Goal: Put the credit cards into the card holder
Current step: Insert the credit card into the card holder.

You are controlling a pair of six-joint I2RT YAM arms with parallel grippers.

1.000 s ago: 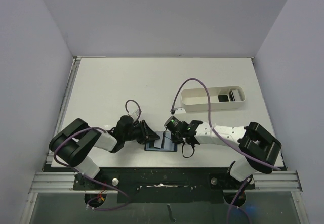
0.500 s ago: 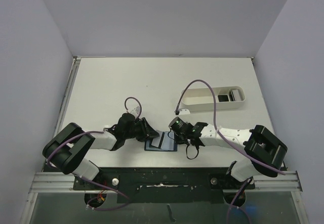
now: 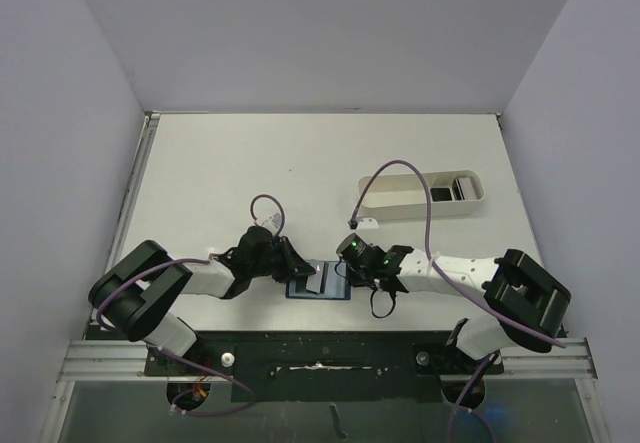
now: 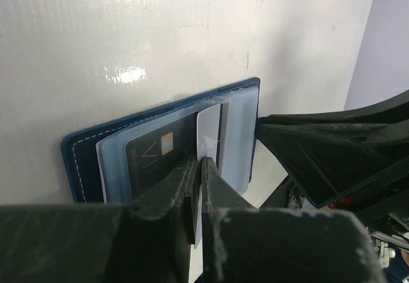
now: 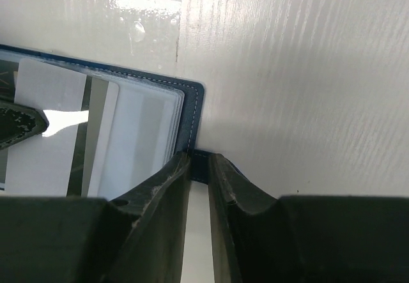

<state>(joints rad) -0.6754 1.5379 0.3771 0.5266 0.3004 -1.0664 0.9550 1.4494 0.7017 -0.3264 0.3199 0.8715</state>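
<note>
One held card (image 4: 208, 126): pale face with a dark stripe; the left gripper (image 4: 199, 165) has its jaws closed tight on a long edge. The far edge lies over the pockets, and we can't tell if it is in a slot.
Card holder (image 4: 80, 161): open flat on the table (image 4: 128, 27) near the front edge, between both grippers.
Right gripper (image 5: 199, 159): jaws almost together, nipping the holder's snap tab (image 5: 200, 169).
Slotted card (image 4: 150, 161): dark with a gold chip, lying in the holder under a clear pocket.
White tray (image 3: 400, 201): well apart at far right, with spare cards (image 3: 447, 192) inside.
Handling: we judge the cards light, stiff and slick. Pinch one by an edge and leave the leading edge free. The holder looks soft and light, so it would likely slide unless pinned by the tab.
</note>
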